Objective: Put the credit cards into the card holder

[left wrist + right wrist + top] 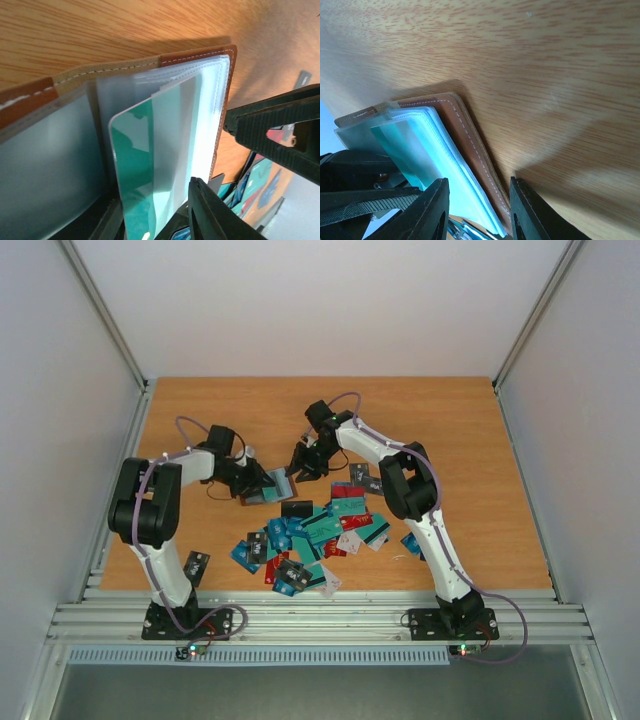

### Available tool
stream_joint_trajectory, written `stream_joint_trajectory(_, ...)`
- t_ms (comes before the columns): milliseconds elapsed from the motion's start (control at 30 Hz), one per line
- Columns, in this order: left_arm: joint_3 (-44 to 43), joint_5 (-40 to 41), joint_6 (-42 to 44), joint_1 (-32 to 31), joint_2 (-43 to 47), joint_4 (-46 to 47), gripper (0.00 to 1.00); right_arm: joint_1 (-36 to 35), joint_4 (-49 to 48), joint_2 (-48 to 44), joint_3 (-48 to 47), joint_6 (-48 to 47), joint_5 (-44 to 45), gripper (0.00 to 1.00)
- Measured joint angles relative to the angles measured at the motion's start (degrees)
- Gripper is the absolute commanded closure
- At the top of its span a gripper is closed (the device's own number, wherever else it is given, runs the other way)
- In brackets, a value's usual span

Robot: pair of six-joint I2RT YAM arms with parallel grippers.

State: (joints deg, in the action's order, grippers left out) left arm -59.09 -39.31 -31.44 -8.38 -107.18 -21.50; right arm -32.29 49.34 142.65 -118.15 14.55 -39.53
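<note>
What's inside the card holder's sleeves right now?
One teal card sits partway in a clear sleeve of the open brown card holder. The sleeves stacked behind it overlap, so any cards in them are hidden.

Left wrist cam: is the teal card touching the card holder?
Touching. Left wrist view: the teal card is slid partway into a clear sleeve of the card holder; the film overlaps its right half.

card holder (pixel 200 54): brown, white stitching | card (pixel 132 170): teal | table (pixel 100 30): orange woodgrain
</note>
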Motion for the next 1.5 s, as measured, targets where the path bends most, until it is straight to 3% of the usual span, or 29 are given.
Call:
stream_joint_trajectory(267,-4.70,6.01,0.52,-1.79,0.02,-9.05,0.50,-0.04,-1.31,-0.68,1.33,0.02,0.07,0.65)
stream_joint_trajectory(567,-9.31,12.83,1.46,-2.97,-0.02,-18.21,0.45,-0.07,-1.44,-0.74,1.42,0.31,0.11,0.65)
stream_joint_trajectory(1500,-24.09,18.18,1.27,-7.74,-9.88,-29.46,0.46,-1.60,-2.47,-0.76,1.73,1.46,-0.15,0.65)
